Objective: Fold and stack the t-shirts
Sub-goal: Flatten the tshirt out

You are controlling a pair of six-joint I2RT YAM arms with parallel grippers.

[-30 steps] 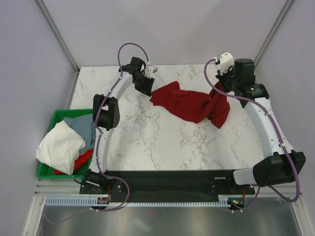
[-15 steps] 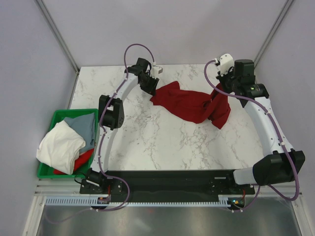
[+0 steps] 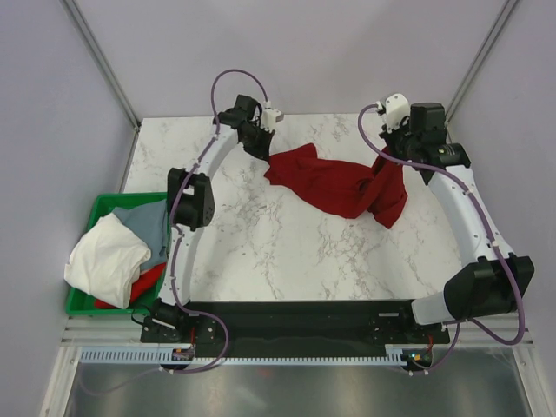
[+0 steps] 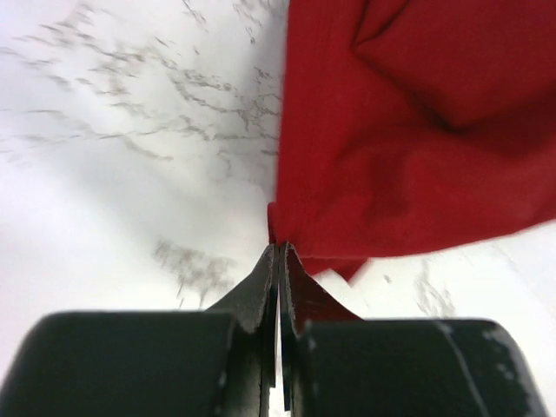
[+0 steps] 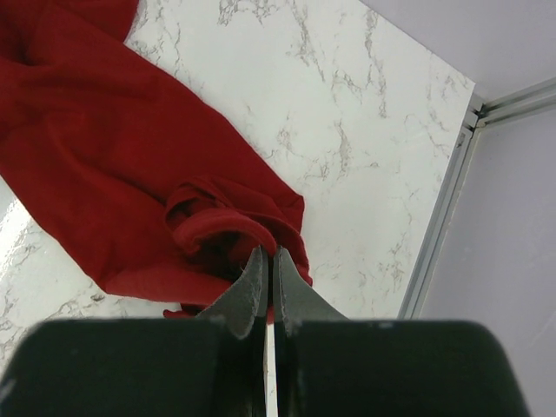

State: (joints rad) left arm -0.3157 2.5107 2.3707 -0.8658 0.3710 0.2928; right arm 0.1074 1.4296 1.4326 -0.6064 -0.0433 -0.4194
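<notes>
A dark red t-shirt (image 3: 339,184) lies crumpled across the back of the marble table, stretched between both arms. My left gripper (image 3: 263,149) is shut on its left edge; in the left wrist view the fingertips (image 4: 280,252) pinch the hem of the red cloth (image 4: 408,139). My right gripper (image 3: 388,156) is shut on the shirt's right end, which hangs lifted from it. In the right wrist view the jaws (image 5: 268,254) clamp a rolled fold of the shirt (image 5: 113,148). More t-shirts, white (image 3: 106,254), grey (image 3: 152,224) and red (image 3: 143,282), are piled at the left.
A green plastic bin (image 3: 104,207) holding the piled shirts sits at the table's left front edge. Purple-grey walls and metal frame posts (image 3: 100,61) close in the table. A metal rail (image 5: 443,208) runs along the table's right edge.
My left gripper has moved onto the shirt's left edge and shut on it. The right gripper has stayed shut on the shirt's right end, barely moving.
</notes>
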